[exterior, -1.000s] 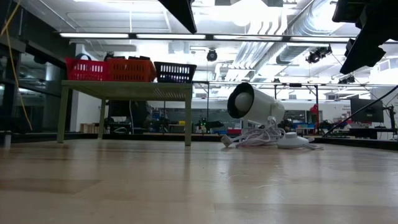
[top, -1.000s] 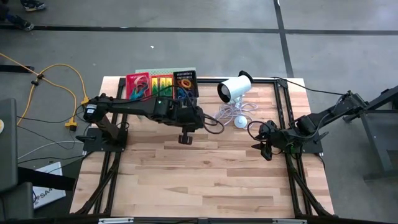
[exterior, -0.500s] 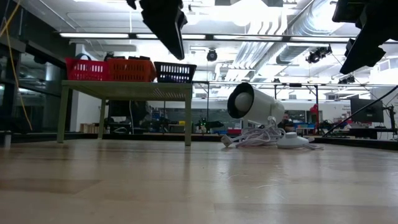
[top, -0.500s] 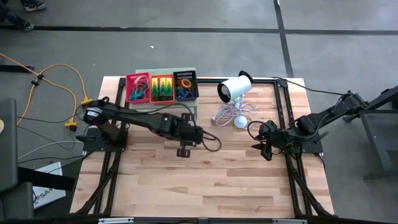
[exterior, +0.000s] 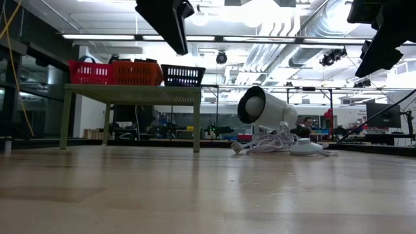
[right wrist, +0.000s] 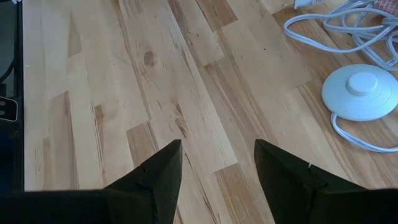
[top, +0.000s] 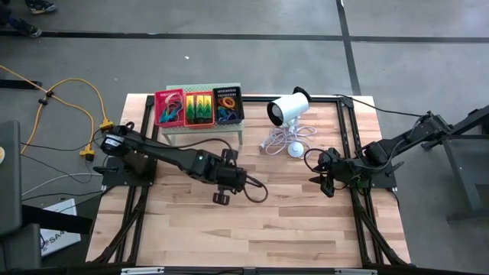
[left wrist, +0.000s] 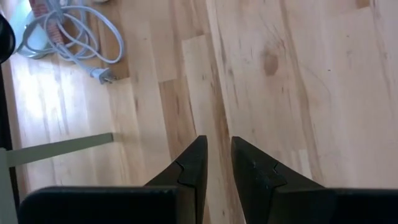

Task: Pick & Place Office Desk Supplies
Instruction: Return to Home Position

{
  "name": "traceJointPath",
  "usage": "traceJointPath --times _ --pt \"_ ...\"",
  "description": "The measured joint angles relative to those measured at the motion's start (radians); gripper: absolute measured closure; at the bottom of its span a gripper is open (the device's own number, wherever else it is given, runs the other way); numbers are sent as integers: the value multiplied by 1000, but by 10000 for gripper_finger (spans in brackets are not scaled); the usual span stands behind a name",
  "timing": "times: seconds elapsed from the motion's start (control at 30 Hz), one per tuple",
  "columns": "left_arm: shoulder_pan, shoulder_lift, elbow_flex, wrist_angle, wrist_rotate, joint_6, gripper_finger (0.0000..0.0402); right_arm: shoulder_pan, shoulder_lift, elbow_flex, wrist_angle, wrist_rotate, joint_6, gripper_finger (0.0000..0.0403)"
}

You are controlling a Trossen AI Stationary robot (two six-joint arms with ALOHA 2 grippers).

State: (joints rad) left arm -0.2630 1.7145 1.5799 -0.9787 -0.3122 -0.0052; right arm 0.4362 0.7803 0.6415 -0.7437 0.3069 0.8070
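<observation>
Read the table [top: 252, 237] as a clock face with twelve at its far edge. The left gripper [top: 220, 198] hangs above the boards just off the centre, toward eight o'clock, and its arm reaches in from nine. Its wrist view shows the fingers [left wrist: 191, 169] drawn to a narrow gap with only bare wood between them, so they hold nothing. At three o'clock the right gripper [top: 325, 183] waits near its base. Its fingers [right wrist: 163, 171] are about half open and carry nothing either.

Further back, toward one o'clock, a white round puck [top: 295, 149] lies on the table beside a tangle of pale cable [top: 276, 139]. Just beyond them rests a white cylinder device [top: 289, 109].

At eleven o'clock, against the far edge, stands a pale-green stand [top: 202, 127]. All three baskets sit on its top in a close row.
- **Nine o'clock end:** the red basket [top: 169, 108] holds red loops with a bit of green and blue among them.
- **Centre:** the middle basket [top: 199, 108], orange-red to my eye, holds the small green packs, set side by side.
- **Three o'clock end:** the black basket [top: 228, 105] holds a heap of loops, blue and orange-brown.

From table height only the basket walls show in a line above the stand's top, and their contents are hidden.
</observation>
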Motion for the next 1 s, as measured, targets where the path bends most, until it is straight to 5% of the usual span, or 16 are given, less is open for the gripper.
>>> traceJointPath --times 0.17,0.5,1.0 --pt "-8 -35 -44 29 0 12 337 0 0 0 0 0 0 215" --pt "-30 -338 -521 350 -1 12 337 0 0 0 2 0 0 215" --pt "-30 -734 -993 666 -4 131 337 0 0 0 3 0 0 215"
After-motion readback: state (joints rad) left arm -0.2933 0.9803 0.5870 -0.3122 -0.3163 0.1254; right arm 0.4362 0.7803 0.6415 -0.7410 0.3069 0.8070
